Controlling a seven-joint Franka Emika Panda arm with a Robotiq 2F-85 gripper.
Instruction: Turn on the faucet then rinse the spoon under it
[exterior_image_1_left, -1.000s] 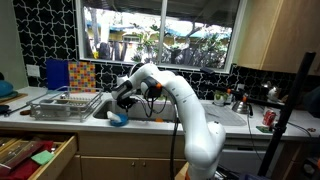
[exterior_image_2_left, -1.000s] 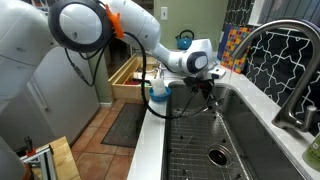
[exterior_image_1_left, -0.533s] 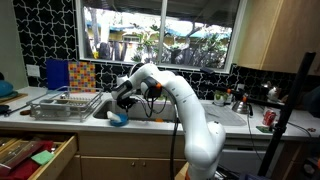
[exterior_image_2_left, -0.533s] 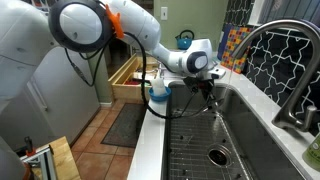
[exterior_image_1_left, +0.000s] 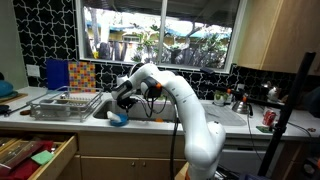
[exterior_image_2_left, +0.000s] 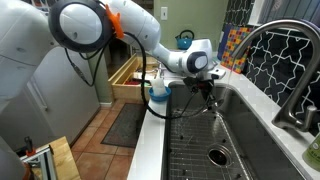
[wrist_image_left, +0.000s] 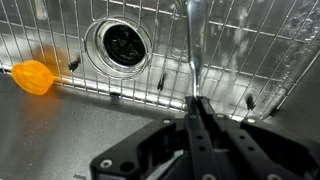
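My gripper (exterior_image_2_left: 209, 90) hangs over the dish-rack end of the steel sink (exterior_image_2_left: 245, 125) and is shut on the handle of a metal spoon (exterior_image_2_left: 214, 112), which points down into the basin. In the wrist view the closed fingers (wrist_image_left: 196, 108) pinch the spoon handle (wrist_image_left: 192, 45) above the wire sink grid (wrist_image_left: 240, 60) and the drain (wrist_image_left: 120, 42). The gooseneck faucet (exterior_image_2_left: 262, 45) arches over the far side of the sink, well apart from the spoon. No water shows. In an exterior view the gripper (exterior_image_1_left: 124, 98) is low over the sink.
A wire dish rack (exterior_image_1_left: 65, 104) and a colourful board (exterior_image_1_left: 80, 74) stand beside the sink. A blue cup (exterior_image_2_left: 158, 92) sits on the counter edge near the gripper. An orange object (wrist_image_left: 33, 75) lies in the basin. A drawer (exterior_image_1_left: 35, 156) is open below the counter.
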